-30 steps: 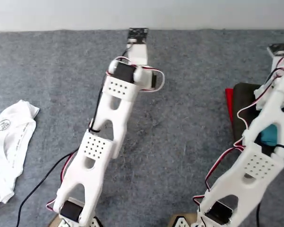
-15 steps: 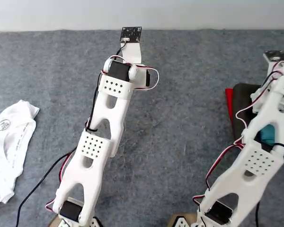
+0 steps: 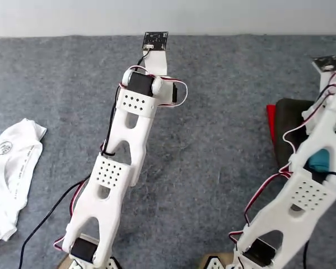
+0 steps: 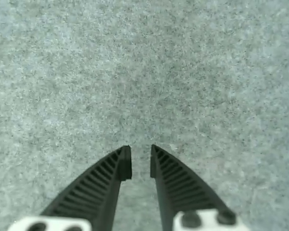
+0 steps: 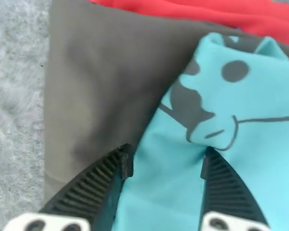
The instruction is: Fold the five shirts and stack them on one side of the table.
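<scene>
Stacking step, by the look of it: the teal shirt [image 5: 231, 168] on the pile [image 5: 86, 96] at the right edge is straddled by the right gripper [image 5: 164, 163], spread wide, nothing clamped. The left gripper [image 4: 140, 161] is held barely apart, empty. The crumpled white shirt [image 3: 11, 174] at far left probably needs to be fetched next.

A fixed high camera looks steeply down across the grey worktop [image 3: 224, 112], its far edge along the top of the frame. The left wrist camera faces down past the left tool [image 4: 140, 161], close over bare grey surface. The right wrist camera, looking past the right tool [image 5: 165, 161], hangs close over the stacked shirts [image 5: 86, 86], which the high view catches at its right edge.
</scene>
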